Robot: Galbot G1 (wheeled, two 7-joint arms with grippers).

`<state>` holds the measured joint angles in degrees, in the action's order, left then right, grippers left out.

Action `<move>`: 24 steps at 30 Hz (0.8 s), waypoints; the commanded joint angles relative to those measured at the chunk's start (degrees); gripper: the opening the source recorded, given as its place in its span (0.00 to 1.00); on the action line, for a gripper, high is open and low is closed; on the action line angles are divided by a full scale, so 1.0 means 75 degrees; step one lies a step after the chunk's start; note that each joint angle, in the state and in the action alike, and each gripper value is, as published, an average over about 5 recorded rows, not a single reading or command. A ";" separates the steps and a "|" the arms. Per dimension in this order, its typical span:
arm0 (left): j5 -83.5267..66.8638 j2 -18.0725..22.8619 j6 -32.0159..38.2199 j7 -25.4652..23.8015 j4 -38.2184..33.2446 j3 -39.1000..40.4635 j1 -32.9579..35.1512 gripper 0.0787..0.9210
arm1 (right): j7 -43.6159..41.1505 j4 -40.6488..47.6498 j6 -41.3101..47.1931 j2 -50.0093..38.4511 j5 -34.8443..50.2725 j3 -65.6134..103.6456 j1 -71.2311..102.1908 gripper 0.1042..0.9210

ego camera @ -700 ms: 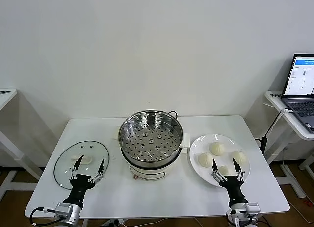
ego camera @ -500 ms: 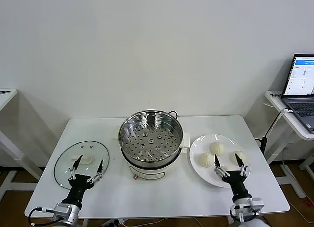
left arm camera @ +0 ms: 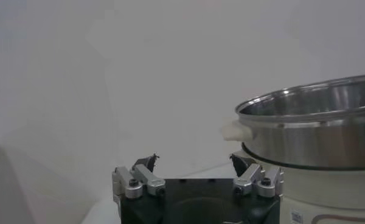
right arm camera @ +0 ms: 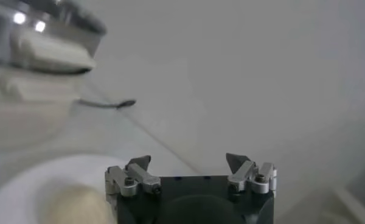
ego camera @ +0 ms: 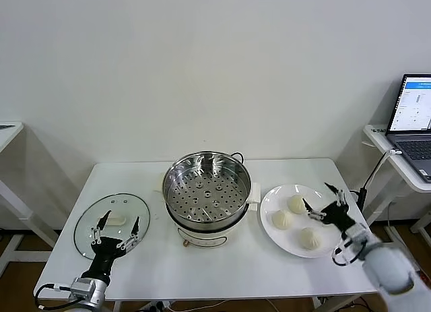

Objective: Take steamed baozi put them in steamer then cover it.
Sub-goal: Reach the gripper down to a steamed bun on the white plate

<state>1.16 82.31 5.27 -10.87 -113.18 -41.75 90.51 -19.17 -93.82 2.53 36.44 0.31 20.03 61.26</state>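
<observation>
Head view: right gripper (ego camera: 325, 199) spread wide, empty, over the far right part of the plate (ego camera: 269, 221); three baozi (ego camera: 282, 219) visible just left of and below it, steamer (ego camera: 207, 192) well to its left, uncovered. Left gripper (ego camera: 116, 230) wide, empty, at the near edge of the cover (ego camera: 112, 221) lying flat on the table (ego camera: 222, 265). Left wrist view: tips apart, steamer just beyond them to one side. Right wrist view: tips apart, one baozi (right arm camera: 73, 204) beside the gripper body, steamer farther off.
</observation>
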 commanded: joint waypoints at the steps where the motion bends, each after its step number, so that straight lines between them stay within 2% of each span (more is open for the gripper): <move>1: -0.0005 0.0015 -0.0015 0.0013 -0.0001 -0.0038 -0.0004 0.88 | -0.3079 0.1263 0.0236 -0.2453 -0.0696 -0.4139 -0.4666 0.88; 7: -0.0003 0.0041 -0.0042 0.0039 -0.0004 -0.0021 -0.0033 0.88 | -0.5423 0.1828 0.0059 -0.2146 -0.0621 -0.6364 -0.7203 0.88; 9: -0.0003 0.0059 -0.0043 0.0039 0.0002 -0.0038 -0.0037 0.88 | -0.5856 0.2017 0.0062 -0.1884 -0.0598 -0.7111 -0.7880 0.88; 16: -0.0004 0.0096 -0.0042 0.0028 0.0088 -0.0127 -0.0060 0.88 | -0.6483 0.2990 0.0109 -0.0687 -0.0363 -0.9260 -0.9739 0.88; 24: -0.0012 0.0142 -0.0036 0.0004 0.0170 -0.0303 -0.0096 0.88 | -0.6590 0.3898 0.0203 0.0387 -0.0327 -1.0122 -1.0203 0.88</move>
<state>1.07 83.35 5.01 -10.82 -112.02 -43.64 89.77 -61.52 -72.30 3.81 33.17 -2.30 -40.78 -1.99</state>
